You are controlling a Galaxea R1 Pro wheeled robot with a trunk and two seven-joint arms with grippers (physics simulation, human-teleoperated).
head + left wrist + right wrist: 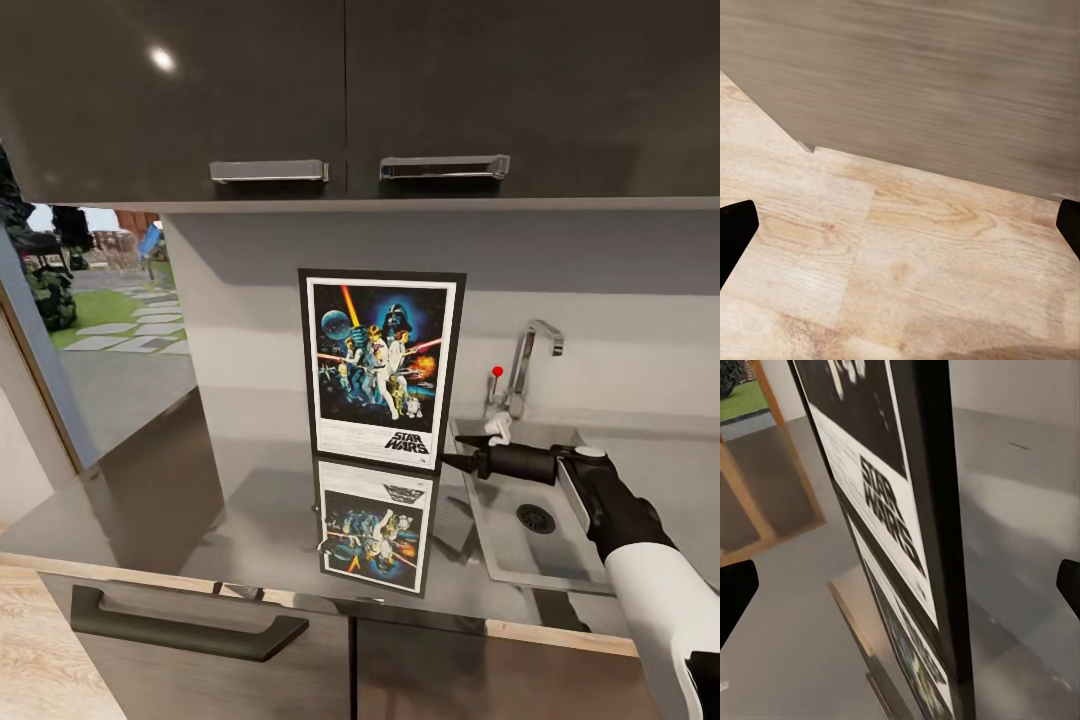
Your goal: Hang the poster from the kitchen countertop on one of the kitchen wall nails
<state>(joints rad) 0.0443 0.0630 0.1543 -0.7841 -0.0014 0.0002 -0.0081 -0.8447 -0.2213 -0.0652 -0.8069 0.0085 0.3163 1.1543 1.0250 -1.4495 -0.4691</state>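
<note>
The poster (pixel 380 365) stands upright on the dark glossy kitchen countertop (pixel 250 500), which mirrors it just below. From the right, my right gripper (pixel 452 462) reaches to the poster's lower right corner. In the right wrist view the poster's black frame edge (pixel 937 510) runs between the two widely spread fingers (pixel 735 589), so this gripper (pixel 900 592) is open around the edge without pressing on it. My left gripper (pixel 900 225) is open with nothing in it, hanging over a wooden floor (pixel 907 262). The wall nails are out of view.
An inset sink (pixel 500 540) with a tap (pixel 530 350) lies right beside the poster, under my right arm. Dark upper cabinets (pixel 350 100) overhang the counter. A window opening (pixel 100 290) is at the left. A drawer handle (pixel 180 625) sits below the counter edge.
</note>
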